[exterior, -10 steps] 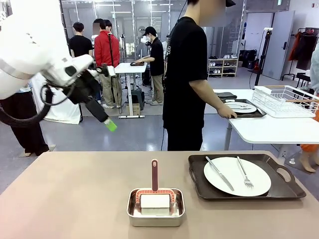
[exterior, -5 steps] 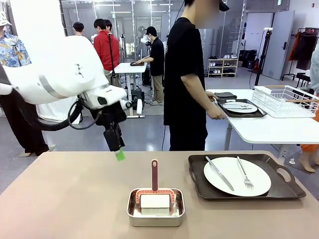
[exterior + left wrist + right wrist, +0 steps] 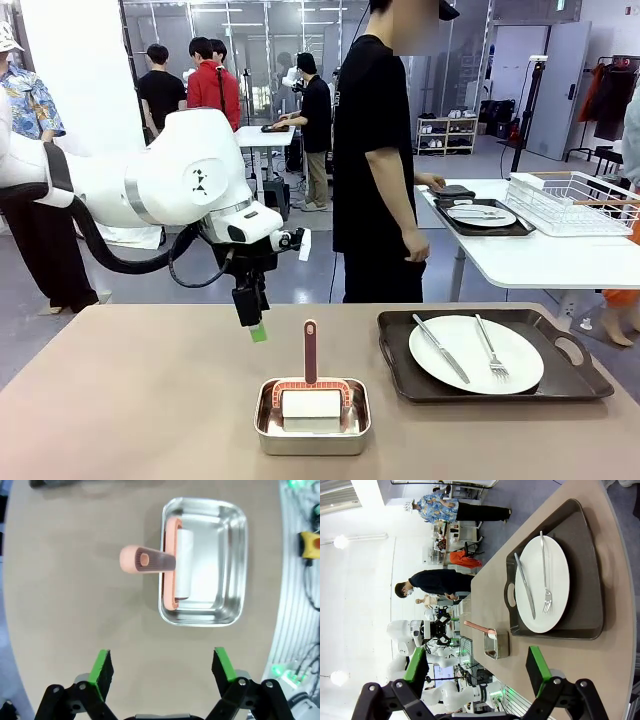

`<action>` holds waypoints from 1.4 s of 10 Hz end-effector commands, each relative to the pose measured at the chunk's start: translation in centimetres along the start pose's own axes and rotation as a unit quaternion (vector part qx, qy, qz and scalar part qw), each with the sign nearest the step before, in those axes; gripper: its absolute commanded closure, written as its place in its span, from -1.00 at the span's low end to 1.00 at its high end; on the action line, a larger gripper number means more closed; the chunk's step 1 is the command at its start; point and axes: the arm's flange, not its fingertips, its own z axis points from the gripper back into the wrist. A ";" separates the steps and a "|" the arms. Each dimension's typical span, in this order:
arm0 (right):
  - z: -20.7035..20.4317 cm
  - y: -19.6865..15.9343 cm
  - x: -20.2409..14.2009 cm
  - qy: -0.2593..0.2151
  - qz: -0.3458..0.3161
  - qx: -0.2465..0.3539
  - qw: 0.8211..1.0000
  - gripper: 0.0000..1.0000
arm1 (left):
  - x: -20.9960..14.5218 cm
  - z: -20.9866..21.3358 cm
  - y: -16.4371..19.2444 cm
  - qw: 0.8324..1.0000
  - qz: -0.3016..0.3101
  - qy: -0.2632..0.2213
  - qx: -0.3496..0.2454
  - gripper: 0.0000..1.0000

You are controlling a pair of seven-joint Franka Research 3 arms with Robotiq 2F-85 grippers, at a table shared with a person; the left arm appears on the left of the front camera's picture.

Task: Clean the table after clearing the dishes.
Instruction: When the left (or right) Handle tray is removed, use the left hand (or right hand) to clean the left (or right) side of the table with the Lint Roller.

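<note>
Left gripper hovered above the tabletop near the steel pan with a handled scrubber, jaws wide. Right gripper was empty, jaws wide too.

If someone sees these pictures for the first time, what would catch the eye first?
The big white left arm reaches in over the table, its open gripper hanging near a steel pan that holds a red-handled tool. To the right sits a dark tray with a white plate, knife and fork.
</note>
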 end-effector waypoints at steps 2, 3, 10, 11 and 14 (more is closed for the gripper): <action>0.1 0.3 -0.1 -0.001 0.002 0.000 1.000 -1.00 | -0.5 0.7 0.2 1.000 0.000 0.003 0.009 -1.00; 0.1 0.3 -0.1 -0.001 0.002 0.000 1.000 -1.00 | -0.5 0.7 0.2 1.000 0.000 0.003 0.009 -1.00; 0.1 0.3 -0.1 -0.001 0.002 0.000 1.000 -1.00 | 0.5 -0.2 0.6 0.999 0.009 0.037 -0.002 -1.00; 0.1 0.3 -0.1 -0.001 0.002 0.000 1.000 -1.00 | 1.1 -0.2 0.6 0.999 -0.001 0.026 -0.019 -1.00; 0.1 0.3 -0.1 -0.001 0.002 0.000 1.000 -1.00 | 3.1 -1.1 0.9 0.998 -0.013 0.035 -0.042 -1.00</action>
